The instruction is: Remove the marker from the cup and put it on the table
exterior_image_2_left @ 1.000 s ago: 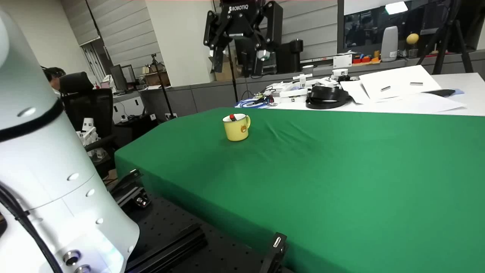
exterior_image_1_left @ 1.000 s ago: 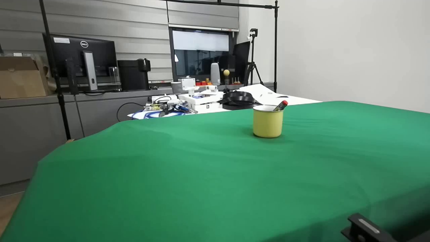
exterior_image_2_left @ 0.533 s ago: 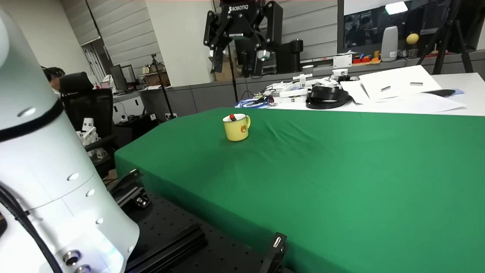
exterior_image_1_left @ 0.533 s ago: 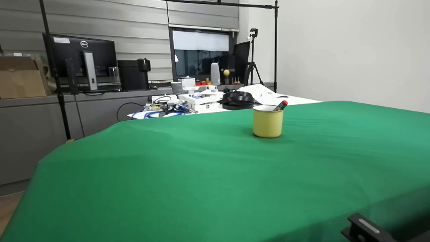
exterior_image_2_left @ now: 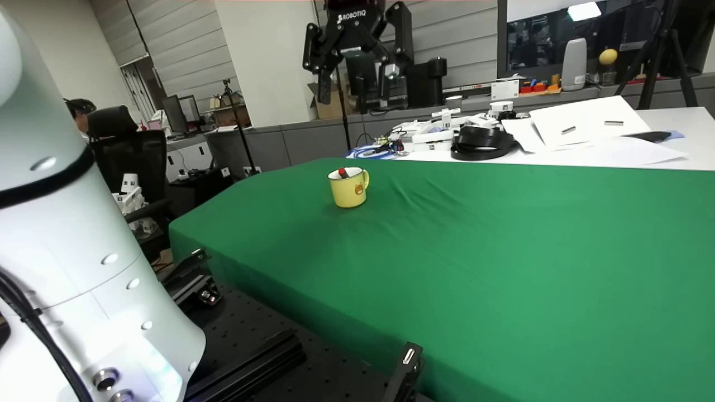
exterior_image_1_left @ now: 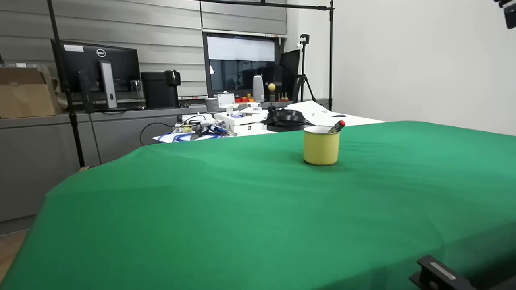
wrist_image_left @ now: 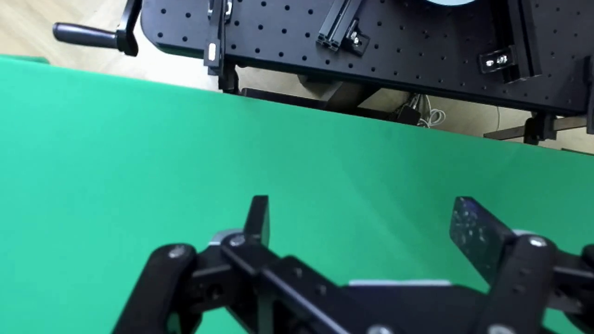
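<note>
The yellow cup (exterior_image_1_left: 321,149) stands upright on the green table (exterior_image_1_left: 225,213). It shows in both exterior views, with its handle and a small bear print towards an exterior view (exterior_image_2_left: 347,194). The marker (exterior_image_1_left: 337,127) leans in the cup, its dark body and red end sticking out over the rim; the red end also shows in an exterior view (exterior_image_2_left: 342,172). Its lower part is hidden inside the cup. My gripper (exterior_image_2_left: 353,96) is high above the table, open and empty. In the wrist view the fingers (wrist_image_left: 362,206) are wide apart over bare green cloth; cup and marker are out of that view.
A black perforated base plate (wrist_image_left: 287,41) with rails and clamps lies beside the table's edge. A white desk (exterior_image_2_left: 690,128) with papers, a black coil (exterior_image_2_left: 483,144) and white parts stands behind the table. A black stand pole (exterior_image_1_left: 66,88) rises behind it.
My gripper has shifted and tilted slightly, and a dark part of it now shows at the top right corner of an exterior view. The cup and marker have not moved.
</note>
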Action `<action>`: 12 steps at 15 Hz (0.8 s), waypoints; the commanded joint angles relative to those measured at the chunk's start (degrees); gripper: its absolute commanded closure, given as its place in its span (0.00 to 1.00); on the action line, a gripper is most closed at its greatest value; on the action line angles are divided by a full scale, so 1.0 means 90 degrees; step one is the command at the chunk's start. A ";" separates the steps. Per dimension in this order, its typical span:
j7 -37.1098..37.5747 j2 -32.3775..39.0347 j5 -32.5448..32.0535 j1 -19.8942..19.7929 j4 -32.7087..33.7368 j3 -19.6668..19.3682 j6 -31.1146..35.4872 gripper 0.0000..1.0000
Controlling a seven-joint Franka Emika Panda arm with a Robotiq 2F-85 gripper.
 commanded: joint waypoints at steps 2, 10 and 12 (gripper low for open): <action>0.0095 0.1076 -0.0205 0.0479 0.1105 0.0645 -0.0401 0.00; 0.0111 0.3091 -0.0535 0.1131 0.2793 0.1587 -0.1291 0.00; 0.0216 0.3488 -0.0693 0.1235 0.3146 0.1720 -0.1386 0.00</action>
